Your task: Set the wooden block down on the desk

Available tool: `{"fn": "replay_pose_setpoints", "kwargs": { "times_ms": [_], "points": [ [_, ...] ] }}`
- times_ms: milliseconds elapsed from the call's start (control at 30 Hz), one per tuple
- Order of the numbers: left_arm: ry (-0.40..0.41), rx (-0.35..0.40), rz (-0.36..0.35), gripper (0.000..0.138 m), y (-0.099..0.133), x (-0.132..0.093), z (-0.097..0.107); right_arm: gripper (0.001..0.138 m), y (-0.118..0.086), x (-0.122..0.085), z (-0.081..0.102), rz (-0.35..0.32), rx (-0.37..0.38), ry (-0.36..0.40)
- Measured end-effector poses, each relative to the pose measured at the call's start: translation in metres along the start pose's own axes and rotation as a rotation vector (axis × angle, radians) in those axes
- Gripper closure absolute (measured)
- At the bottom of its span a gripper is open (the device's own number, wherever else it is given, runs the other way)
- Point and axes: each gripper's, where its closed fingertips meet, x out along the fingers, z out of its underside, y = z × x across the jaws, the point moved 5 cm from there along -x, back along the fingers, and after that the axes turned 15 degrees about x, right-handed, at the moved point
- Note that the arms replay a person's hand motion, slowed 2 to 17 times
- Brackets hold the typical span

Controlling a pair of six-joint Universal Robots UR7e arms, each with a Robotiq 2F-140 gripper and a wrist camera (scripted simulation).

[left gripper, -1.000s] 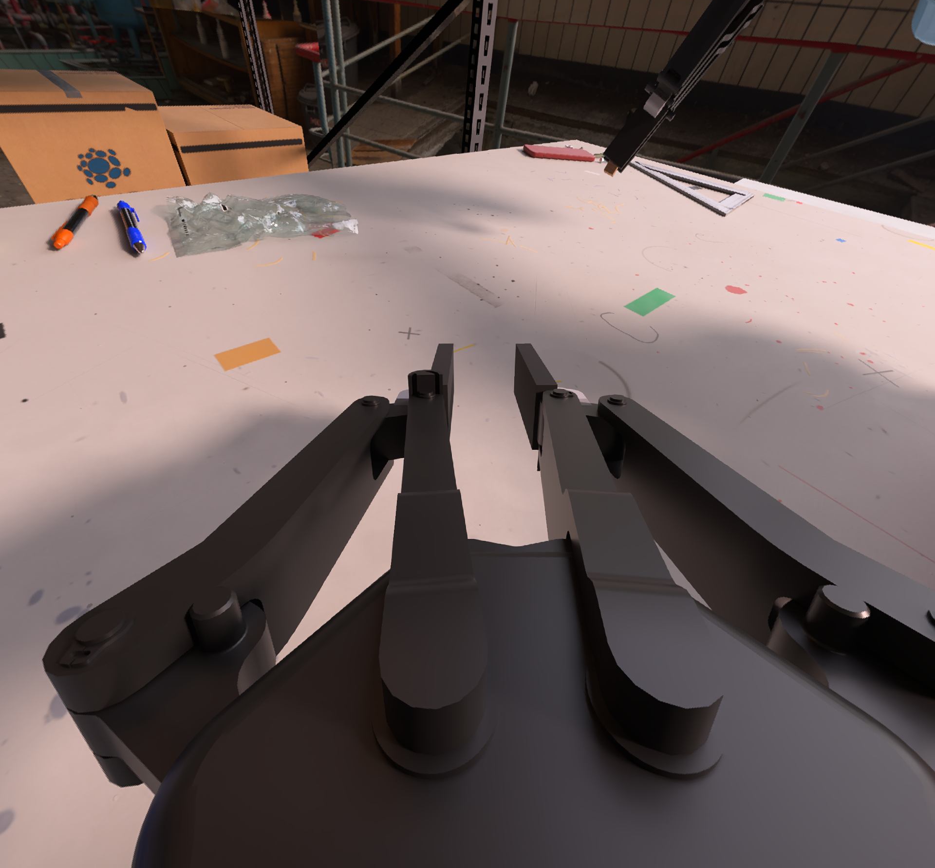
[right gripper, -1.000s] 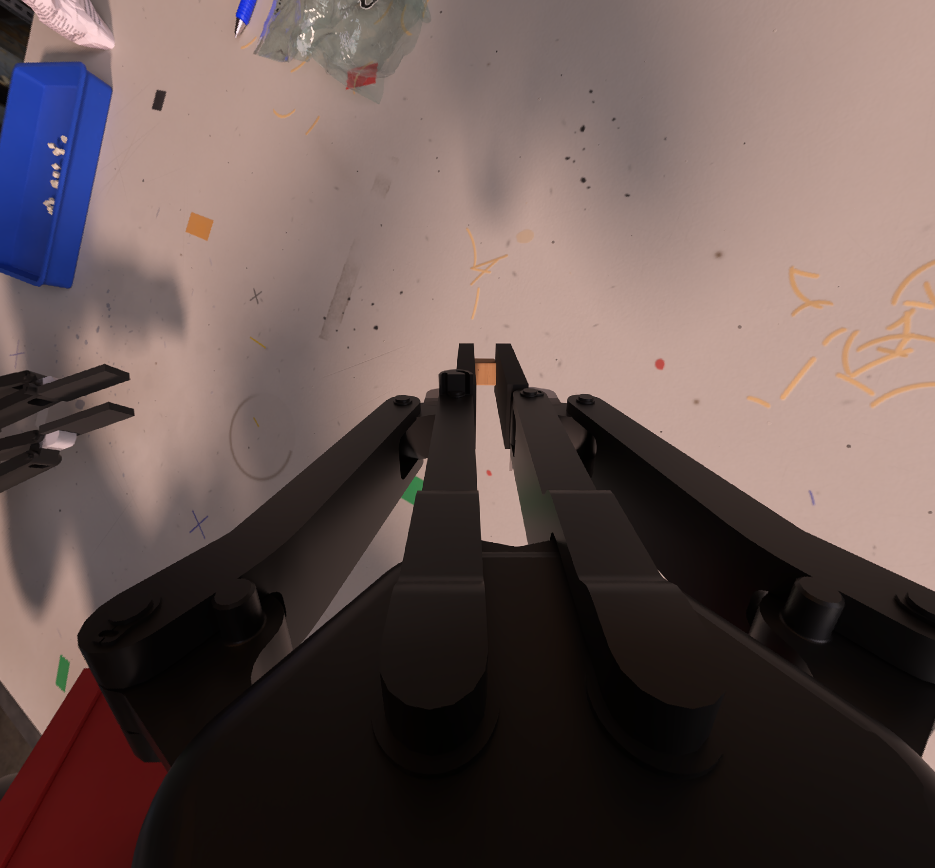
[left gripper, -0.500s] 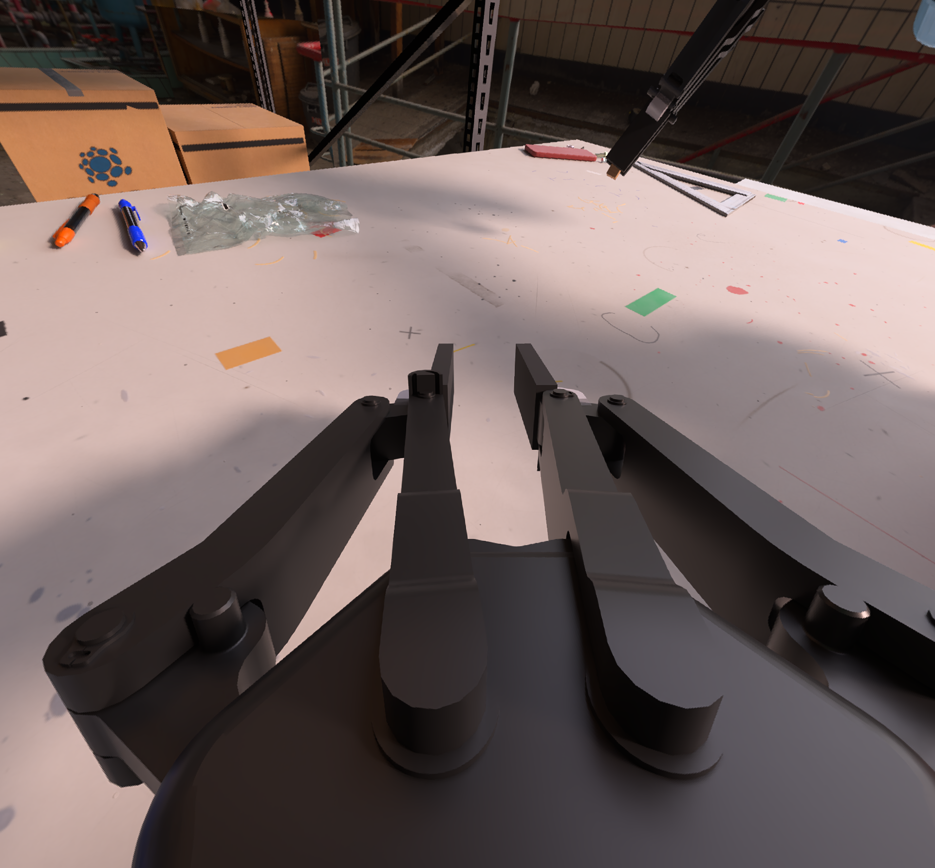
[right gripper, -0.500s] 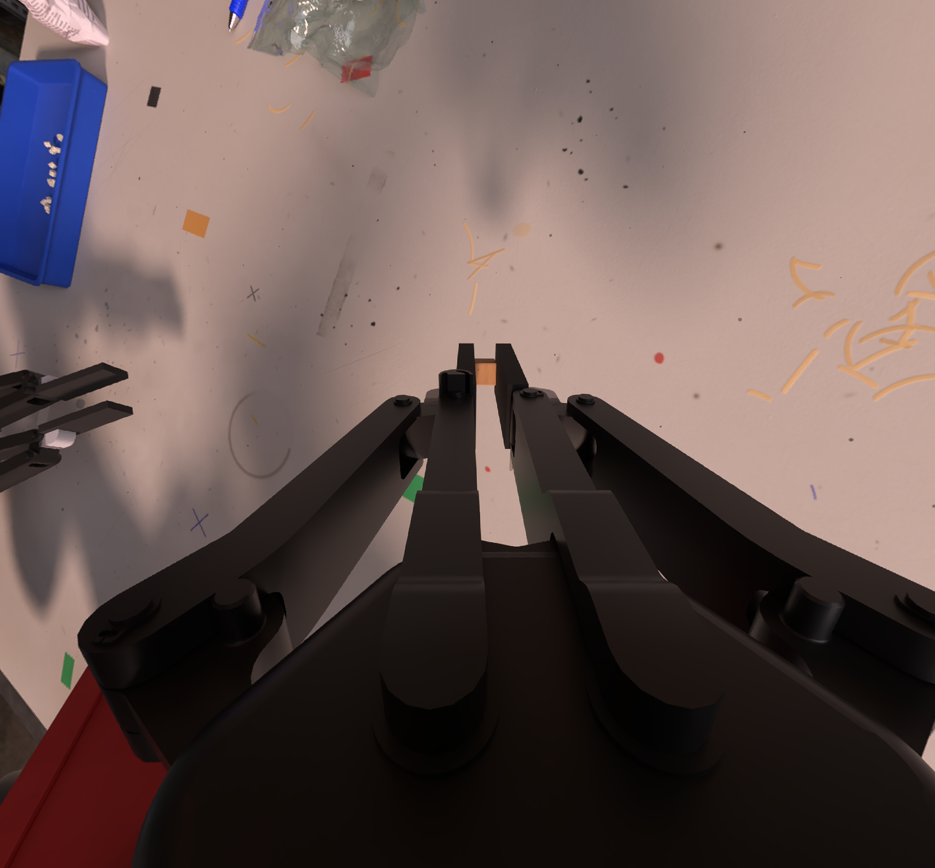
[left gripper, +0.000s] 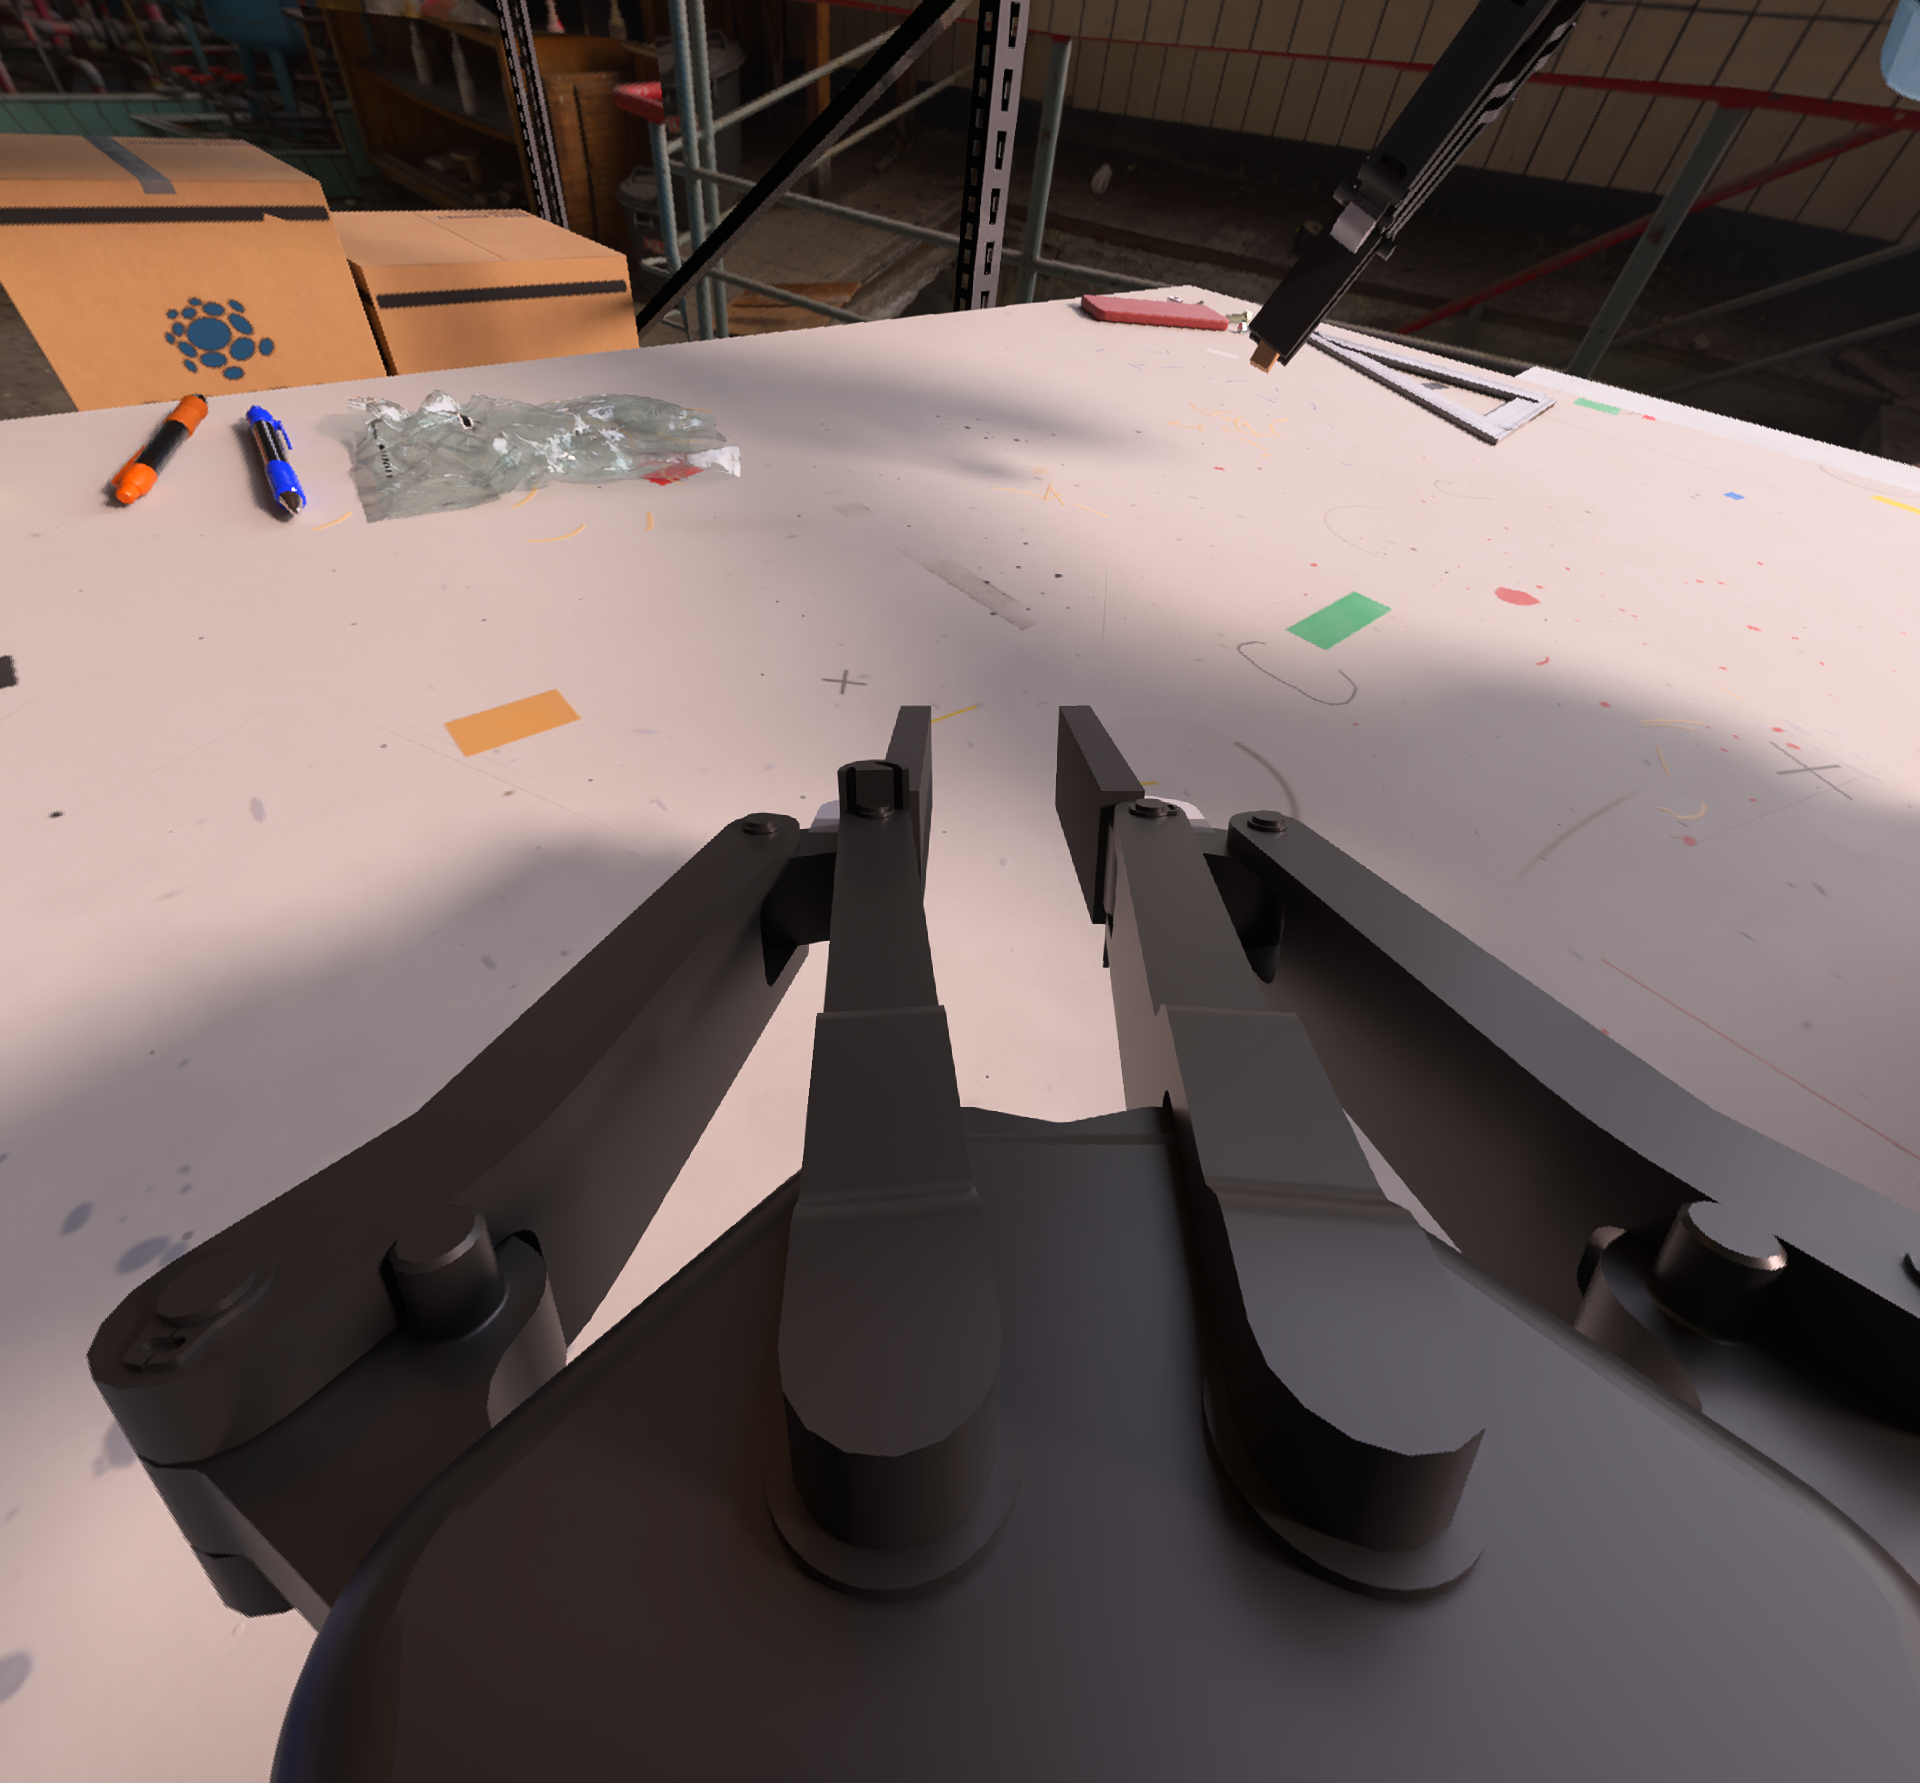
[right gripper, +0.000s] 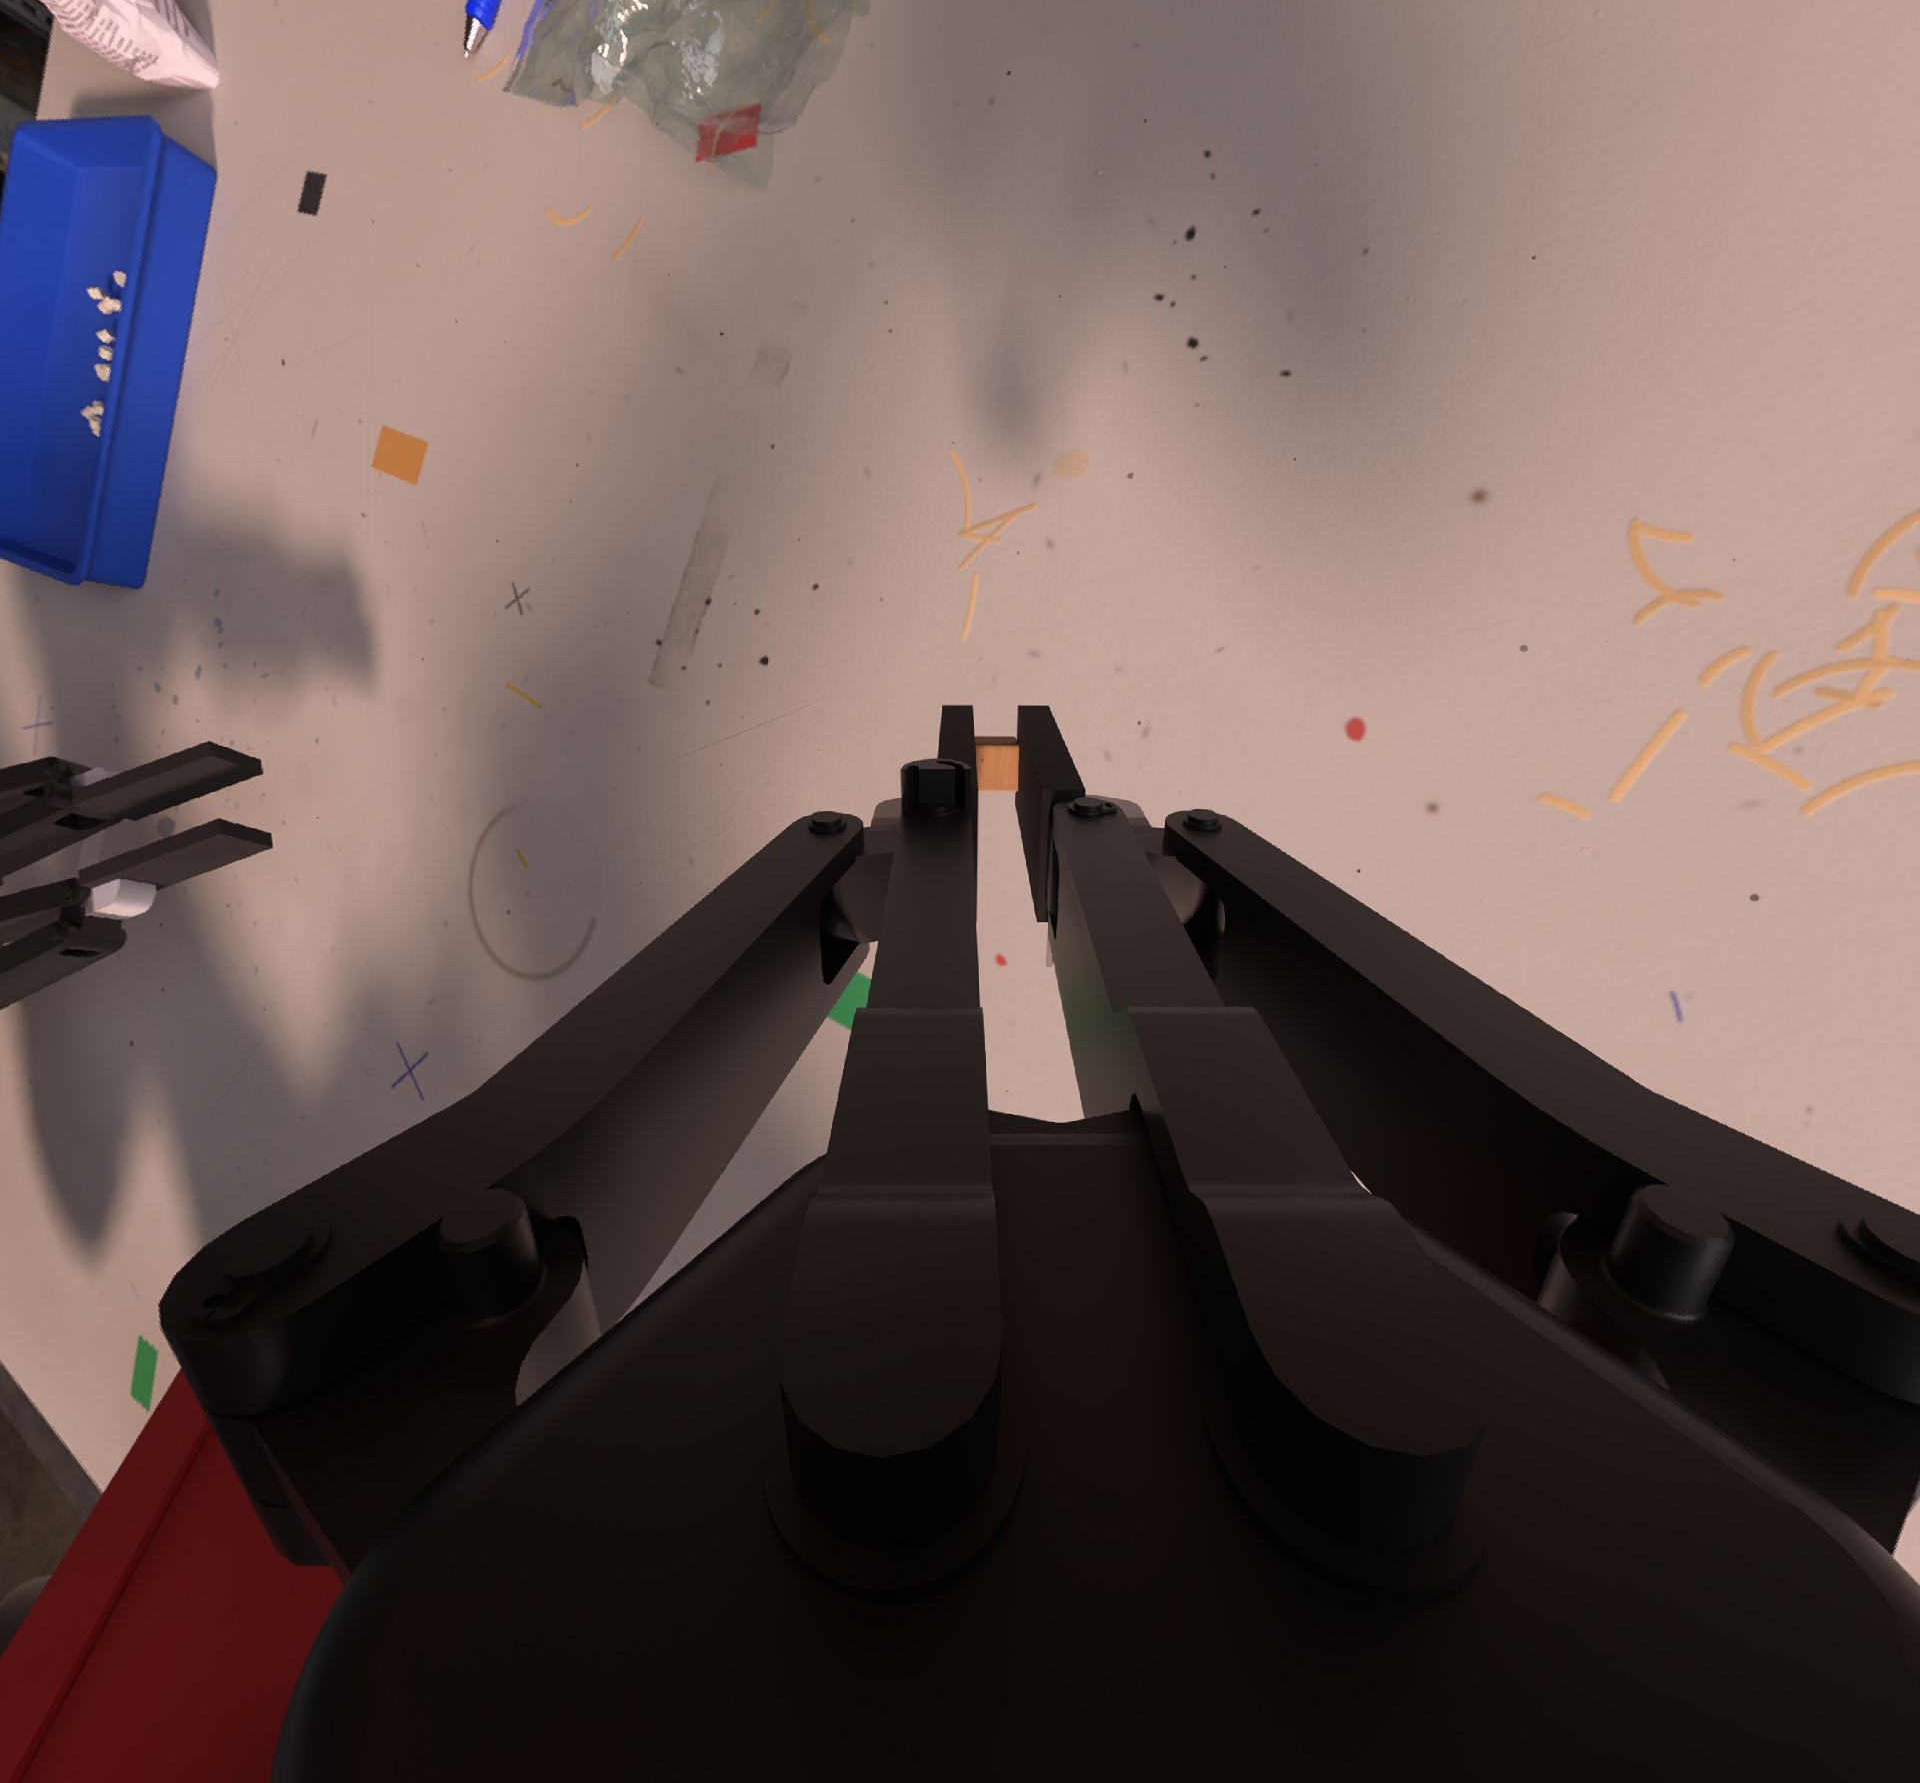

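Observation:
A small wooden block (right gripper: 996,763) is pinched between the fingertips of my right gripper (right gripper: 995,731), held well above the pale desk (right gripper: 1351,383). In the left wrist view the same block (left gripper: 1263,355) shows at the tip of the right gripper (left gripper: 1288,336), high over the far side of the desk (left gripper: 727,611). My left gripper (left gripper: 992,746) is open and empty, low over the desk. It also shows at the left edge of the right wrist view (right gripper: 197,803).
A crumpled clear plastic bag (left gripper: 530,450), a blue pen (left gripper: 273,460) and an orange marker (left gripper: 156,450) lie at the far left. A blue bin (right gripper: 94,351), a red box (right gripper: 135,1567), a metal set square (left gripper: 1444,388) and a red flat item (left gripper: 1153,312) sit at the edges.
My right gripper has moved slightly down towards the desk with the block in it, and looks a little lower in the left wrist view. My left gripper has not moved.

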Motion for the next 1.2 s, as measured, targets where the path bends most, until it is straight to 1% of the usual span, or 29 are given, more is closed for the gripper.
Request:
{"fn": "replay_pose_setpoints", "kwargs": {
  "times_ms": [700, 1200],
  "points": [
    [-0.011, 0.016, -0.003, 0.106, 0.0014, 0.0009, 0.0003, 0.128, 0.0000, 0.0023, 0.0006, -0.003, 0.002, -0.004],
    [-0.022, 0.031, -0.007, 0.106, 0.0024, 0.0017, 0.0008, 0.128, 0.0003, 0.0058, 0.0023, 0.012, -0.004, -0.021]
  ]
}}
